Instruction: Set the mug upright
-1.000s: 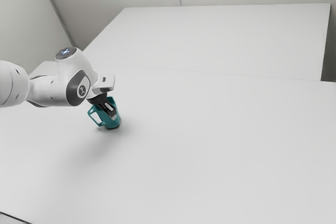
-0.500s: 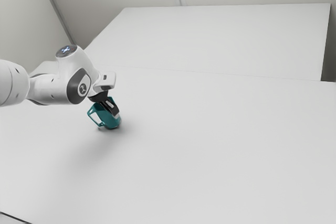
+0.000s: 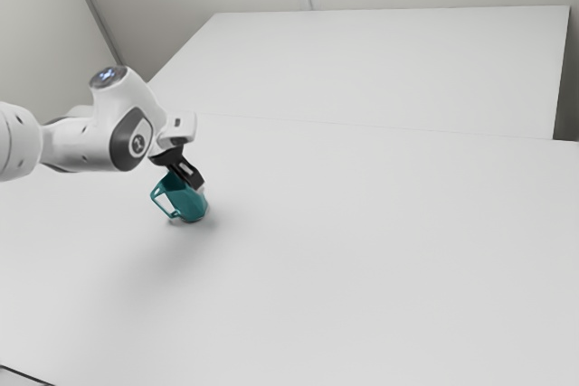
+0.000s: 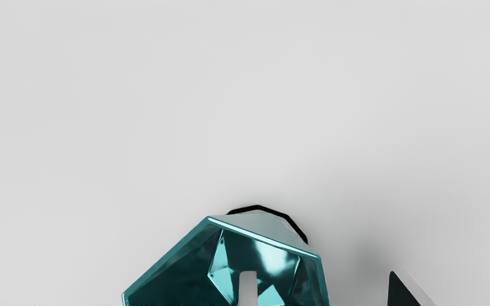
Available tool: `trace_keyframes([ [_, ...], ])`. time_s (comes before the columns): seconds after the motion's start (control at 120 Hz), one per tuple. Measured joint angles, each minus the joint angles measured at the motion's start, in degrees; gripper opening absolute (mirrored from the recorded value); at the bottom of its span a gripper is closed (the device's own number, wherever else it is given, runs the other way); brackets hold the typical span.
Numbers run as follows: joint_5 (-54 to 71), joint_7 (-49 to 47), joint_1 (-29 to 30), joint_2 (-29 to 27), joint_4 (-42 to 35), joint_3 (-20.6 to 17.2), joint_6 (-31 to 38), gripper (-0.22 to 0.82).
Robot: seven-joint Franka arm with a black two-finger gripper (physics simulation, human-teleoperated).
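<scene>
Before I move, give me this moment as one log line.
mug: upright on table | handle: toward exterior view's left | gripper: open, one finger over mug, other outside it

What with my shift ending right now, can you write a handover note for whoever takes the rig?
Gripper: open, at the mug's mouth; fingers apart, one over the opening, one outside the rim.
Mug: standing base-down on the table, handle toward the exterior view's left.
Done: mug looks upright.
Left: probably just lifting the gripper clear without catching the rim.
</scene>
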Motion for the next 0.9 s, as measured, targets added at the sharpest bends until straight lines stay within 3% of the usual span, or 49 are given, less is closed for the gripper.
trace_keyframes([
  [0.308,-0.01,-0.07,0.48,-5.09,0.25,-0.95,-2.58,0.27],
  [0.433,-0.03,-0.4,0.56,-5.67,5.56,-1.23,-6.84,0.29],
  [0.6,2.93,-3.35,-2.2,-0.91,22.53,-0.48,-21.13,0.33],
  [0.758,4.31,-8.02,-11.8,6.91,38.25,2.77,-36.7,0.39],
  [0.9,4.57,-12.08,-14.42,10.9,45.99,4.04,-46.76,0.49],
])
